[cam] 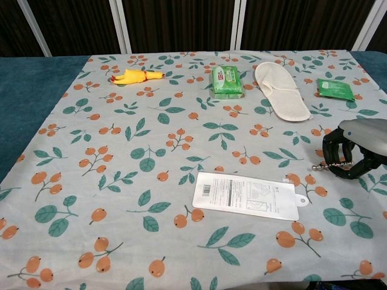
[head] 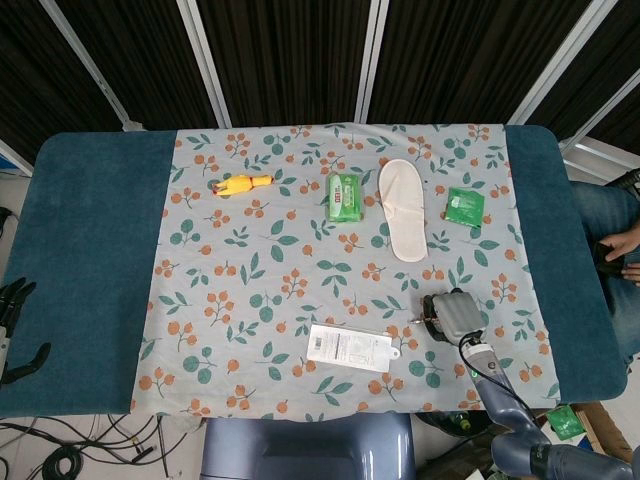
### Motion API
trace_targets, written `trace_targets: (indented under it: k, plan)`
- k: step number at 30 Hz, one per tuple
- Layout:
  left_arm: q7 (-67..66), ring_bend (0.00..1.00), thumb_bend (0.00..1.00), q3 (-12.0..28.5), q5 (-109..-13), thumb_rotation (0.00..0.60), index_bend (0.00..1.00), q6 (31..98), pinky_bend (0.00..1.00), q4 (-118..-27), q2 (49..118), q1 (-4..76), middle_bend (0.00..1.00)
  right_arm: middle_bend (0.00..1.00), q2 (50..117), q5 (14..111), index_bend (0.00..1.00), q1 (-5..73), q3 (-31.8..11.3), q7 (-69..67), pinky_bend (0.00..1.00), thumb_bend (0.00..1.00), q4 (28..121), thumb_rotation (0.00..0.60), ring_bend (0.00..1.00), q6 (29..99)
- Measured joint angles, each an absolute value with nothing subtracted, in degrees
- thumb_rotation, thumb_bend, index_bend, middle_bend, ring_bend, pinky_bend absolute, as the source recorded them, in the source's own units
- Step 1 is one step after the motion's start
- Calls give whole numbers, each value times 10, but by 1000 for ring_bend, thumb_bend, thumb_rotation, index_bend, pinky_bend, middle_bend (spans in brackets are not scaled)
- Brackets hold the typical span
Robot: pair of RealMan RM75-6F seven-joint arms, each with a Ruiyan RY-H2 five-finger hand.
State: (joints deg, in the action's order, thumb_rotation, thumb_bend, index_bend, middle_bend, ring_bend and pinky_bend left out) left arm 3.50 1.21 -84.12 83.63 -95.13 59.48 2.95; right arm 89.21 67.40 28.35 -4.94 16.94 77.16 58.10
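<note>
R hand (cam: 349, 151) curled onto small corkscrew (cam: 321, 163) by white packet (cam: 247, 195); L hand (head: 16, 318) off-cloth, fingers apart, empty.

A table (head: 90, 250) with a dark teal top stood in the middle of the scene, a floral cloth (head: 260, 300) laid across its centre. Behind it, on the far side, hung dark slatted panels (head: 290, 60) divided by pale frames (head: 372, 60). Black cables (head: 70, 450) lay on the floor at the near left. Lighting was even.
</note>
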Motion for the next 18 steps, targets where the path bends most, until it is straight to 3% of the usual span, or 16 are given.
trace_targets:
  k: [18]
  plan:
    - [32,23,328,12,-841,600,54,837,78,-955,594,29,18,489,890,675,600,282,-50,171,323,404,775,600,507,578]
